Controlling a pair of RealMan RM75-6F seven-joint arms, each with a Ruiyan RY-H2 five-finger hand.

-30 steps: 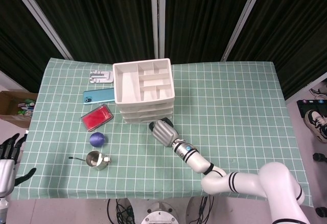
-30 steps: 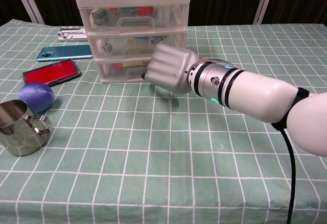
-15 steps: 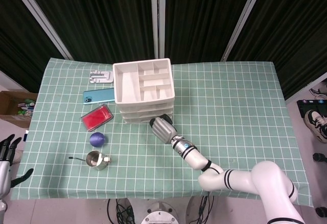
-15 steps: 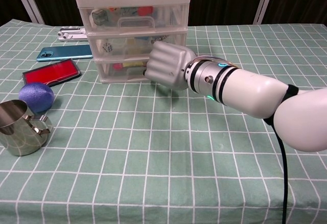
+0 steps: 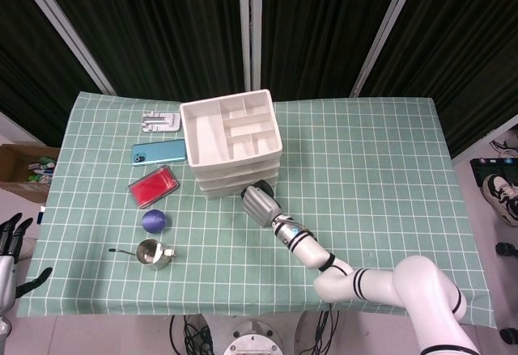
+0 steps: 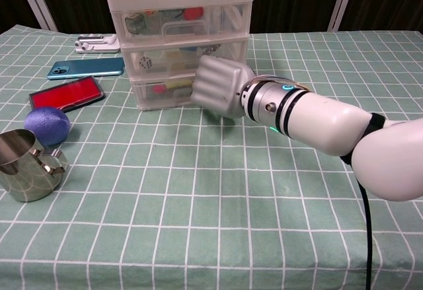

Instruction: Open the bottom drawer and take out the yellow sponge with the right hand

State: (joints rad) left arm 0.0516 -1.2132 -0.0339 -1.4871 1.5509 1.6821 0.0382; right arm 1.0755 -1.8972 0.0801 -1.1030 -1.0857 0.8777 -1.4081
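Note:
The white three-drawer unit (image 5: 233, 177) (image 6: 178, 12) stands mid-table with all its drawers closed. Its bottom drawer (image 6: 162, 93) is translucent, and a faint yellowish shape (image 6: 174, 84), likely the sponge, shows inside. My right hand (image 6: 221, 86) (image 5: 259, 204) is curled into a fist against the right part of that drawer's front. The fist hides the fingertips, so I cannot tell whether they hook the handle. My left hand (image 5: 10, 246) hangs off the table's lower left corner, holding nothing, with its fingers spread.
Left of the unit lie a teal phone (image 6: 86, 68), a red case (image 6: 66, 92), a blue ball (image 6: 47, 123) and a metal cup (image 6: 23, 164). A white-grey clip-like object (image 5: 161, 120) sits behind the phone. A cardboard box (image 5: 24, 169) stands off the table's left edge.
My right fist has pressed closer to the bottom drawer. The whole drawer unit has slid and twisted slightly to the right, drawers still closed. My left hand has barely moved.

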